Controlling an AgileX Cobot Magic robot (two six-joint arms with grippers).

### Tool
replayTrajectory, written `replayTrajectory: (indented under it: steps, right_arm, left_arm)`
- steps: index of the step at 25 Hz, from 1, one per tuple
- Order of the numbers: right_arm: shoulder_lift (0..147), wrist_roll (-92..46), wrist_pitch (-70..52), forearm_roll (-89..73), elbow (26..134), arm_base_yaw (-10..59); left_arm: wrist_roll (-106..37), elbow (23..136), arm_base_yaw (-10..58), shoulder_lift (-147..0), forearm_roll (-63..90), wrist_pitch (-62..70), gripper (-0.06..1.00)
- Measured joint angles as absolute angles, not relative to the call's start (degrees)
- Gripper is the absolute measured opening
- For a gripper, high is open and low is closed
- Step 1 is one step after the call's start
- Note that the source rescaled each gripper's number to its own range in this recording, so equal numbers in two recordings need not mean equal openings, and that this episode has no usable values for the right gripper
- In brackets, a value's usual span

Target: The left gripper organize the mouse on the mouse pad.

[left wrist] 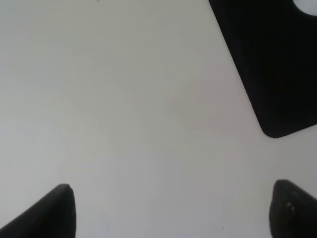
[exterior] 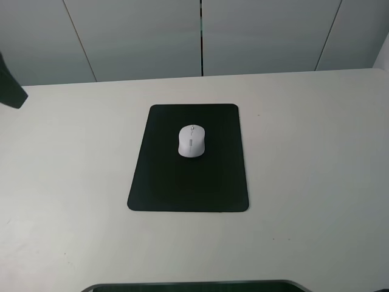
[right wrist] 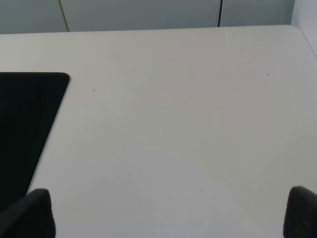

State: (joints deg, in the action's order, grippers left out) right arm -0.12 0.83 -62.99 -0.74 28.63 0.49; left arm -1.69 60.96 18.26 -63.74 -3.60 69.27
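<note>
The small white oval mouse (exterior: 192, 141) lay lengthwise on the flat black rectangular mouse pad (exterior: 159, 182), well right of the empty, spread left gripper (left wrist: 171, 210).

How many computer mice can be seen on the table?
1. The white mouse lies on the black mouse pad, in its far half, near the middle of the table. Nothing appears to hide another.
</note>
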Motion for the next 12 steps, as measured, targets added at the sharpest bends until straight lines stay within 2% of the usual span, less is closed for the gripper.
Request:
replayTrajectory:
  steps: [12]
  right_arm:
    - [-0.12,0.83,-62.99,-0.74,28.63,0.49]
  left_arm:
    - [-0.4,45.21,7.79,-43.41,0.0,69.18,1.0]
